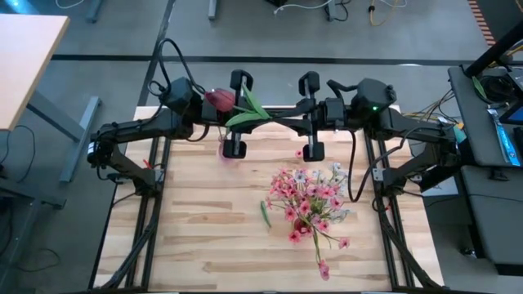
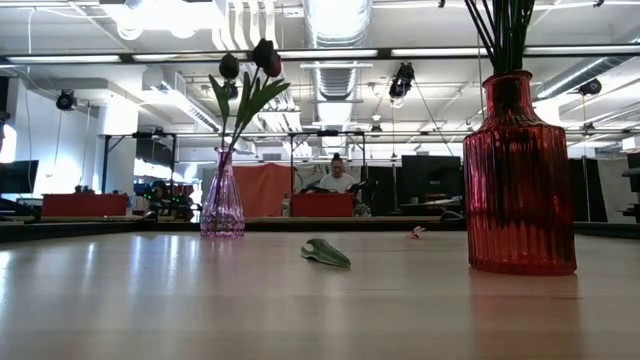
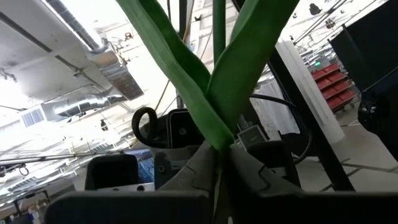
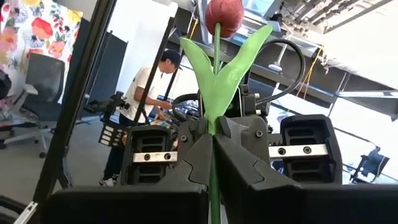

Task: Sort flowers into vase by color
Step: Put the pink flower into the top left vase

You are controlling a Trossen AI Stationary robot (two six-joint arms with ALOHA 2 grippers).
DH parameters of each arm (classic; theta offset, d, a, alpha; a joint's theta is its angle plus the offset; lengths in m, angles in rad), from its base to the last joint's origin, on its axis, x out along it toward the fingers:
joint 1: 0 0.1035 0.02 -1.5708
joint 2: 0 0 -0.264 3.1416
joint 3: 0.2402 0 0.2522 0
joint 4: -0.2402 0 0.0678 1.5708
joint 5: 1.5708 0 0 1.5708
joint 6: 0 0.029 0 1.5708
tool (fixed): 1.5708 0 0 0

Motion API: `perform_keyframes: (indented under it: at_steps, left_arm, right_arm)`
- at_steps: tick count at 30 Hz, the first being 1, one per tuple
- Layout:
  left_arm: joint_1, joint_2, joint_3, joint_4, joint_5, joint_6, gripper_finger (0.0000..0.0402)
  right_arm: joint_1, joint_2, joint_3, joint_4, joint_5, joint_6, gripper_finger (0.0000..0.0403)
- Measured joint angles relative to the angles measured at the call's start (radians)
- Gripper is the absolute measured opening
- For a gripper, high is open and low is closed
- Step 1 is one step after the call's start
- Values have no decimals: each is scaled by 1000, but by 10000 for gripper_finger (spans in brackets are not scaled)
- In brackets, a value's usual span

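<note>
On the left of the pale wooden table (image 1: 196,245) stands a slender ribbed vase of pale pink glass (image 2: 222,205). It holds three dark maroon tulip buds (image 2: 266,58) on thin green stems, with long green leaves spreading above its neck. From above this vase is mostly hidden under the left arm.

The left gripper (image 3: 217,167) is raised over the far middle of the table. Its dark fingers are pressed together on the stem of a single maroon tulip (image 1: 219,100), and the two leaves fan out just above the pads. The bud lies back over the left wrist.

Facing it from the other side, the right gripper (image 4: 212,155) is closed on the same stem. Its fingers meet just under the fork of the leaves, so both grippers grip this one flower in the air.

On the tabletop between the vases lies a loose green leaf (image 2: 325,253), apart from both. A small pink bloom (image 2: 417,232) lies farther back.

To the right stands a squat ribbed vase of deep red glass (image 2: 518,170), with a bundle of dark stems rising from its neck. From above it is covered by a spray of small pink and whitish blooms (image 1: 309,200), some trailing toward the near edge.

A person (image 4: 149,93) stands in the room beyond.
</note>
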Motion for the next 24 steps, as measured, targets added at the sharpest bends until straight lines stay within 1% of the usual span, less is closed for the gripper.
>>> perform_keyframes:
  at_steps: [3, 5, 12, 14, 16, 18, 20, 22, 24]
  left_arm:
    - [1, -1, 0, 0, -1, 0, 2]
    - [1, -1, 0, 1, -1, 0, 2]
    - [1, -6, 0, -3, -21, 0, 1]
    - [1, -15, 0, -27, -37, 2, 1]
    - [3, -35, -1, -91, -63, 32, 1]
    - [3, -65, -1, -177, -122, 76, 1]
    - [3, -103, -1, -284, -206, 106, 1]
    - [3, -149, -1, -427, -314, 129, 1]
    - [3, -194, -1, -580, -444, 133, 1]
  right_arm:
    - [1, 0, 0, -1, 29, 8, 23]
    - [1, -1, 0, -2, 49, 9, 42]
    - [1, -9, -3, -9, 73, 43, 147]
    - [1, -23, -3, -9, 99, 49, 174]
    - [1, -41, -3, -14, 135, 65, 199]
    - [1, -62, -3, -39, 180, 78, 219]
    - [1, -85, -3, -73, 237, 80, 235]
    - [1, -108, -3, -110, 290, 83, 249]
    - [0, -128, -3, -152, 313, 92, 260]
